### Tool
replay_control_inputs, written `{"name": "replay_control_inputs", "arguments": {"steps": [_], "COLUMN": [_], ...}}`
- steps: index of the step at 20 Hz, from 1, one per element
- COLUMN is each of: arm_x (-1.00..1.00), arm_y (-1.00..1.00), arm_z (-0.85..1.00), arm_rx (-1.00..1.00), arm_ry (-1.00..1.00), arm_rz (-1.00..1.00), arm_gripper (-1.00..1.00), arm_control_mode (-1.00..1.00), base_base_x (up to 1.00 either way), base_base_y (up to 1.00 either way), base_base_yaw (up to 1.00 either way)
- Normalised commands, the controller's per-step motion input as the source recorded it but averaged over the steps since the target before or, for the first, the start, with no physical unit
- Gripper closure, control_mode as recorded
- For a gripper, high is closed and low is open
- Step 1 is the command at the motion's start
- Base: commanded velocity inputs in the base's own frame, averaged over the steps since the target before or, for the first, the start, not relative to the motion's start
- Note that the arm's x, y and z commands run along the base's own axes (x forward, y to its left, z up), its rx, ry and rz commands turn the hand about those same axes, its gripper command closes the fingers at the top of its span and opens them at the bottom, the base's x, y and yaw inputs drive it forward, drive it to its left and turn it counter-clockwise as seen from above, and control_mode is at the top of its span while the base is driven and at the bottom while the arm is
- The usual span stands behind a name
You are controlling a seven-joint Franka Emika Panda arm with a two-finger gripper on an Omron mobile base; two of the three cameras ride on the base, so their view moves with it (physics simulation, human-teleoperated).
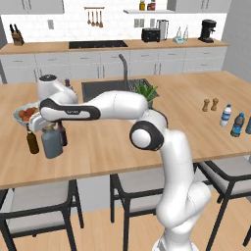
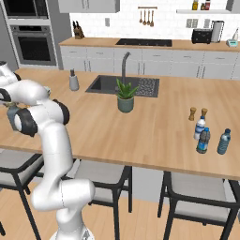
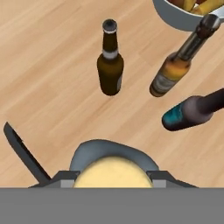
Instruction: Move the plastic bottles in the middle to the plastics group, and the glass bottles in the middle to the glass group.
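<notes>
Gripper (image 3: 112, 178) fingers closed on the wide grey-blue cork-stoppered flask (image 1: 51, 142) — set beside the glass group, dark brown slim-necked bottle (image 3: 110, 59) at 12 o'clock — apparently for release.

Potted plant (image 2: 125, 97) beside sink (image 2: 123, 86); shakers (image 2: 198, 113) right.

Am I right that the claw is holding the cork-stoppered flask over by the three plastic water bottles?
No. The claw does hold the grey-blue flask, but beside the glass bottles: the left base view shows it next to the small amber bottle and the fruit bowl. The water bottles stand far off.
</notes>
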Motion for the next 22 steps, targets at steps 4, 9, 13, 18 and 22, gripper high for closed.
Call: {"name": "replay_control_inputs", "arguments": {"steps": [4, 9, 13, 18, 22], "arm_x": [0.04, 0.11, 0.16, 0.09, 0.00], "arm_y": [-0.06, -0.01, 0.00, 0.00, 0.00], "arm_z": [-0.03, 0.00, 0.00, -0.09, -0.59], "arm_rx": [0.01, 0.00, 0.00, 0.00, 0.00], "arm_ry": [0.00, 0.00, 0.00, 0.00, 0.00], "arm_rz": [0.00, 0.00, 0.00, 0.00, 0.00], "arm_gripper": [1.00, 1.00, 1.00, 1.00, 1.00], "arm_control_mode": [-1.00, -1.00, -1.00, -1.00, -1.00], "base_base_x": [0.00, 0.00, 0.00, 0.00, 0.00], "base_base_y": [0.00, 0.00, 0.00, 0.00, 0.00], "base_base_yaw": [0.00, 0.00, 0.00, 0.00, 0.00]}}
